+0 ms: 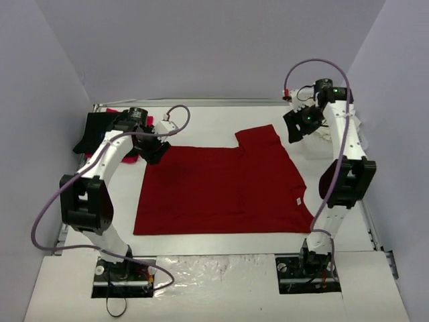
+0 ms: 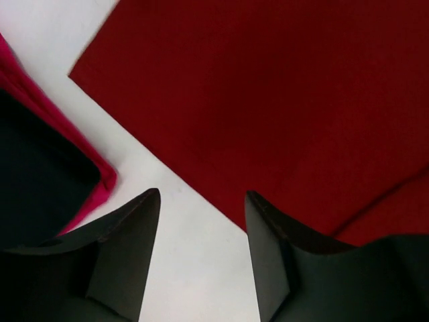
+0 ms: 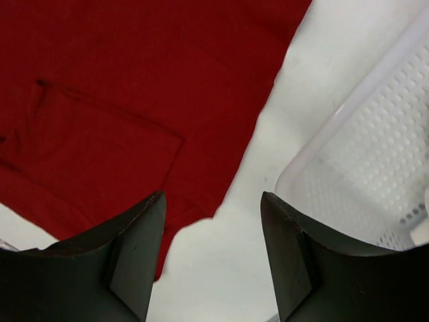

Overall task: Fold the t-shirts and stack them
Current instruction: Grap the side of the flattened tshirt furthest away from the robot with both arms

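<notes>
A dark red t-shirt (image 1: 221, 188) lies spread flat in the middle of the table, one sleeve pointing to the far side and a small white label (image 1: 295, 202) near its right edge. My left gripper (image 1: 155, 152) hangs open over the shirt's far left corner. In the left wrist view the left gripper (image 2: 201, 201) has bare table between its fingers, with the dark red t-shirt (image 2: 281, 100) just beside it. My right gripper (image 1: 295, 127) is open by the far right sleeve. In the right wrist view the right gripper (image 3: 211, 201) holds nothing, over the dark red cloth's edge (image 3: 134, 87).
A black t-shirt (image 1: 94, 131) lies on a bright red one at the far left; both show in the left wrist view, black (image 2: 33, 168) and bright red (image 2: 87, 154). A white lattice basket (image 3: 375, 154) stands at the far right (image 1: 315, 147), close to the right gripper.
</notes>
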Tool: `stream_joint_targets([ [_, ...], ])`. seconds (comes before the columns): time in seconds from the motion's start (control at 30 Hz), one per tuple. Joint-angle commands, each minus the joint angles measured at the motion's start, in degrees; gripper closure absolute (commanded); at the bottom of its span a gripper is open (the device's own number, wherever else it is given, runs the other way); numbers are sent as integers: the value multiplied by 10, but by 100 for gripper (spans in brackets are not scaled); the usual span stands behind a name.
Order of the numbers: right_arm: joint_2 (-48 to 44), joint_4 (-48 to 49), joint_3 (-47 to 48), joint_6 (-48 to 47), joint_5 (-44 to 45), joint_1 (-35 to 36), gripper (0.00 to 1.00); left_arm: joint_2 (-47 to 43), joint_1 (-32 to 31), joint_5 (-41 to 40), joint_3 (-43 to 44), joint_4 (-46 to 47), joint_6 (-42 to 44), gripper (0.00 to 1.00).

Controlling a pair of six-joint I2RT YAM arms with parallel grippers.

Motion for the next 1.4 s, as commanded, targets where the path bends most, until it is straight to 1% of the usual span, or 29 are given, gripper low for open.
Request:
stream_joint_targets([
  [0.0, 77, -36, 75, 27, -49, 2, 45, 96, 18, 33, 86, 32, -50, 47],
  [0.03, 98, -41, 117, 29, -53, 3, 46, 118, 22, 34, 132, 31, -57, 47],
  [0.07, 134, -53, 137, 30, -60, 3, 46, 141, 33, 40, 155, 28, -62, 47],
  [0.1, 150, -58, 156, 32, -62, 5, 46, 183, 40, 47, 177, 28, -73, 45],
  [0.13, 176, -60, 182, 34, -63, 7, 46, 200, 45, 55, 217, 26, -83, 44],
  [0.2, 197, -60, 200, 34, -62, 11, 47, 254, 59, 67, 257, 15, -95, 42],
  [0.23, 216, -59, 217, 38, -61, 13, 47, 269, 62, 69, 295, 6, -100, 42],
  [0.33, 240, -53, 243, 43, -56, 24, 47, 334, 74, 65, 352, -5, -125, 42],
  [0.47, 255, -43, 251, 46, -51, 34, 46, 376, 87, 72, 397, -14, -147, 42],
  [0.63, 273, -43, 251, 46, -39, 50, 46, 409, 88, 92, 420, -37, -150, 43],
  [0.7, 277, -43, 249, 46, -37, 53, 46, 423, 89, 106, 433, -47, -145, 50],
  [0.8, 278, -43, 244, 44, -34, 55, 46, 441, 88, 115, 449, -76, -140, 53],
  [0.97, 274, -43, 234, 42, -29, 57, 46, 463, 88, 106, 465, -90, -135, 52],
  [1.03, 272, -42, 228, 39, -28, 57, 46, 465, 88, 95, 467, -88, -135, 50],
  [1.07, 272, -42, 227, 40, -27, 56, 46, 464, 108, 94, 466, -86, -135, 49],
  [1.1, 273, -43, 227, 39, -27, 57, 46, 462, 109, 92, 466, -81, -136, 46],
  [1.13, 273, -41, 226, 39, -26, 57, 46, 461, 110, 89, 465, -77, -136, 46],
  [1.3, 281, -42, 227, 42, -15, 62, 46, 454, 116, 89, 457, -67, -137, 46],
  [1.37, 286, -43, 227, 43, -10, 67, 46, 457, 116, 91, 459, -73, -132, 49],
])
